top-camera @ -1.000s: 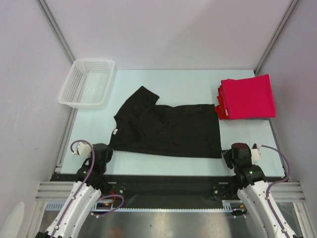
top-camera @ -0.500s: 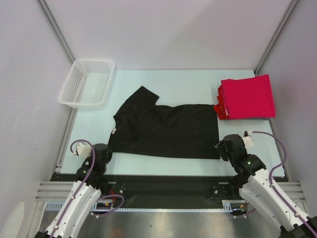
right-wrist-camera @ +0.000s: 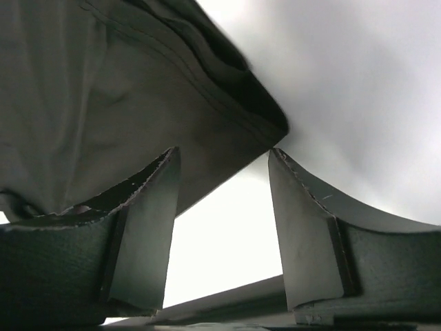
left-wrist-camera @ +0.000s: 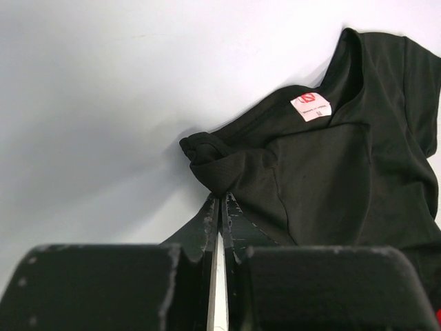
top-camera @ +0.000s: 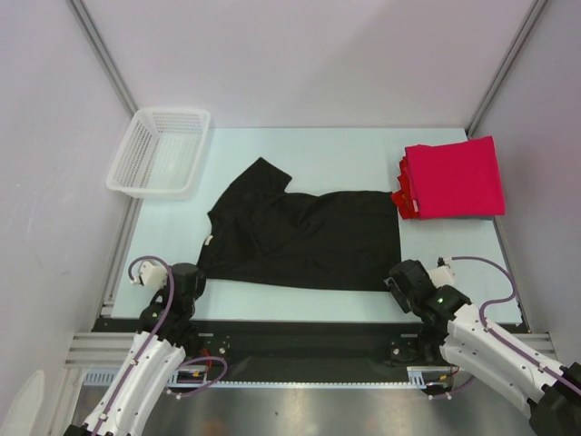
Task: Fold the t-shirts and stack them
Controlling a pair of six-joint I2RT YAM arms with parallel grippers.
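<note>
A black t-shirt (top-camera: 304, 238) lies spread flat mid-table, collar to the left. Folded red t-shirts (top-camera: 452, 178) are stacked at the back right. My left gripper (top-camera: 189, 275) is shut near the black shirt's near-left edge. In the left wrist view its closed tips (left-wrist-camera: 222, 204) pinch the shirt's bunched cloth (left-wrist-camera: 213, 155), and the collar label (left-wrist-camera: 310, 105) shows beyond. My right gripper (top-camera: 402, 275) is open at the shirt's near-right corner. In the right wrist view the hem corner (right-wrist-camera: 138, 89) hangs just ahead of the spread fingers (right-wrist-camera: 148, 221), with nothing between them.
A white mesh basket (top-camera: 159, 150) stands at the back left corner. The pale table (top-camera: 336, 154) is bounded by grey walls on both sides and a metal rail (top-camera: 300, 341) along the near edge.
My right arm has swung left to the black shirt's near-right corner, and its jaws have spread wider. The left arm and the shirts have not moved.
</note>
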